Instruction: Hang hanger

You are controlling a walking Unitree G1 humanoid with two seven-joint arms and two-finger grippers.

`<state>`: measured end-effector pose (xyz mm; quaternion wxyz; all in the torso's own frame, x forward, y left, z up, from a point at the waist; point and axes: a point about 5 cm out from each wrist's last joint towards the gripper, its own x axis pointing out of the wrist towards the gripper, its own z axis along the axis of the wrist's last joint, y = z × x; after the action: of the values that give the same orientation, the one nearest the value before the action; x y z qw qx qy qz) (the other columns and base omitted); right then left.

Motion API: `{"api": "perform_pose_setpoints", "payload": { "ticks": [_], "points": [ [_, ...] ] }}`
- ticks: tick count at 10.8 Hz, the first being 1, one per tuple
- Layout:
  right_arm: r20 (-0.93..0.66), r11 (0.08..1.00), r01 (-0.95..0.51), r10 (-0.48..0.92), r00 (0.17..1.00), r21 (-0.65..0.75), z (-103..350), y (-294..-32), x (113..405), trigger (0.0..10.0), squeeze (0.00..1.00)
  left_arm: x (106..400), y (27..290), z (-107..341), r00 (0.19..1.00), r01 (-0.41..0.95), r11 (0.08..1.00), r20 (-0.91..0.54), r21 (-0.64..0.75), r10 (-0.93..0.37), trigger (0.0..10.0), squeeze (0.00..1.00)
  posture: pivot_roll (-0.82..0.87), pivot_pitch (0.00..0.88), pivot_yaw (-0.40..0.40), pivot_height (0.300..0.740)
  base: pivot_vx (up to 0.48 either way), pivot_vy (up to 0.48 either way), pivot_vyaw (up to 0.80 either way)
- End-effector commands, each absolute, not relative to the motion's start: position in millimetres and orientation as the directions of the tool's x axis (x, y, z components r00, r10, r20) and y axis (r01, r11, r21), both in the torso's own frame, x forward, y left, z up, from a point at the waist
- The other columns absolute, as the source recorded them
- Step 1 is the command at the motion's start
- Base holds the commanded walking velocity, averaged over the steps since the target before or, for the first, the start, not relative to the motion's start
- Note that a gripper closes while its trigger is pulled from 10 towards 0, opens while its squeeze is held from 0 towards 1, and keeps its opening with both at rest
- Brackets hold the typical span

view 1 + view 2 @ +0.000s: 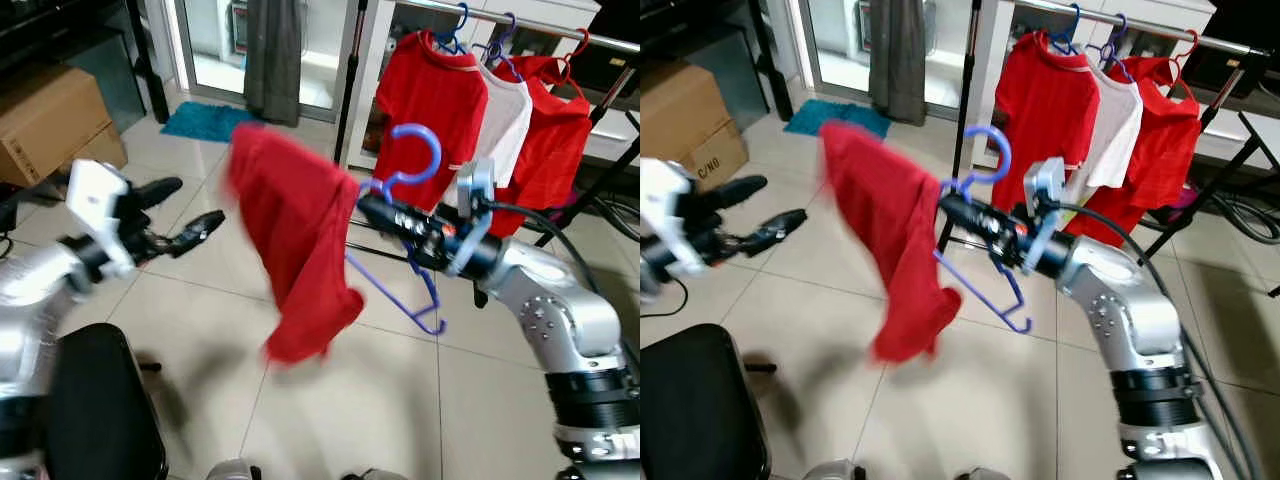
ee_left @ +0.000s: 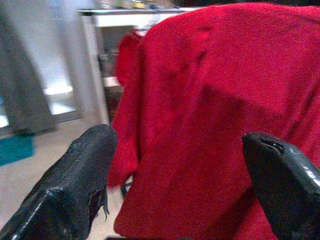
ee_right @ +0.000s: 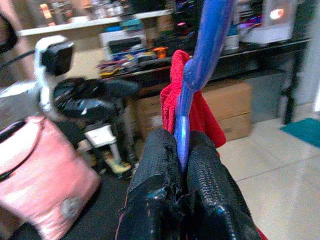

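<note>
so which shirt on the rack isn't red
The white shirt, in the middle of the rail between the two red shirts, on a blue hanger.

The pale tiled floor (image 1: 330,400) carries the scene; a teal mat (image 1: 205,120) lies on it by the doorway; a cardboard box (image 1: 50,120) sits on it at the robot's left; a clothes rack's black legs (image 1: 345,100) stand there.

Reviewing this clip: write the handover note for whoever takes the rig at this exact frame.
Right gripper: jaws shut on the blue hanger, held mid-air, a red shirt draped off one end.
Left gripper: jaws open, empty, beside the shirt and apart from it.
Clothes rail stands behind, carrying three hung shirts.
Done: hanger picked up with shirt on one end of it.
Left: get the shirt's other shoulder onto the hanger's free arm, bring the hook up to the rail, seat it, release.
</note>
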<state>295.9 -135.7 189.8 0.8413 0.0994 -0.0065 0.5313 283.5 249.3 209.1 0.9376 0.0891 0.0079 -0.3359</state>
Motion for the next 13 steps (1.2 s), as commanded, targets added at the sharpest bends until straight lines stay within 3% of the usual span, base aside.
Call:
{"api": "perform_pose_setpoints", "payload": {
  "ticks": [1,2,3,4,5,7,13],
  "points": [
    [0.143,0.377,-0.914,0.906,0.398,0.15,194.8,-137.1,293.2,10.0,0.0,286.0,249.1,216.3,0.753,0.655,0.732,-0.077,0.189,-0.654,10.0,1.0,-0.04,0.0,-0.055,0.74,0.0,0.0,0.0],
    [0.156,0.31,-0.939,0.93,0.332,0.151,197.6,-134.4,287.5,10.0,0.0,291.7,251.3,217.9,0.734,0.675,0.702,-0.111,0.226,-0.67,10.0,1.0,-0.04,0.0,-0.049,0.74,0.0,0.0,0.0],
    [0.164,0.283,-0.947,0.938,0.306,0.15,199.8,-133.4,285.3,10.0,0.0,295.5,251.3,219.6,0.724,0.685,0.689,-0.114,0.237,-0.68,10.0,0.24,-0.04,0.0,-0.048,0.74,0.0,0.0,0.0],
    [0.178,0.261,-0.954,0.942,0.285,0.147,202.3,-132.4,283.9,10.0,0.0,303.6,257.0,218.7,0.748,0.659,0.706,-0.129,0.258,-0.651,10.0,0.0,-0.05,0.0,-0.045,0.74,0.0,0.0,0.0],
    [0.192,0.24,-0.959,0.944,0.267,0.15,204.3,-131.9,282.6,10.0,0.0,313.0,263.9,211.5,0.77,0.637,0.726,-0.161,0.259,-0.618,10.0,0.0,-0.05,0.0,-0.043,0.74,0.0,0.0,0.0],
    [0.195,0.222,-0.964,0.949,0.248,0.144,206.1,-131.9,281.2,10.0,0.0,319.6,265.1,206.0,0.761,0.648,0.718,-0.171,0.255,-0.626,0.0,0.0,-0.06,0.0,-0.037,0.74,0.0,0.0,0.0],
    [0.189,0.222,-0.967,0.951,0.243,0.126,209.7,-133.7,281.9,10.0,0.0,327.4,243.1,198.5,0.602,0.797,0.582,-0.151,0.158,-0.784,0.0,0.0,-0.07,0.0,-0.021,0.74,0.0,0.0,0.0]
  ]
}}
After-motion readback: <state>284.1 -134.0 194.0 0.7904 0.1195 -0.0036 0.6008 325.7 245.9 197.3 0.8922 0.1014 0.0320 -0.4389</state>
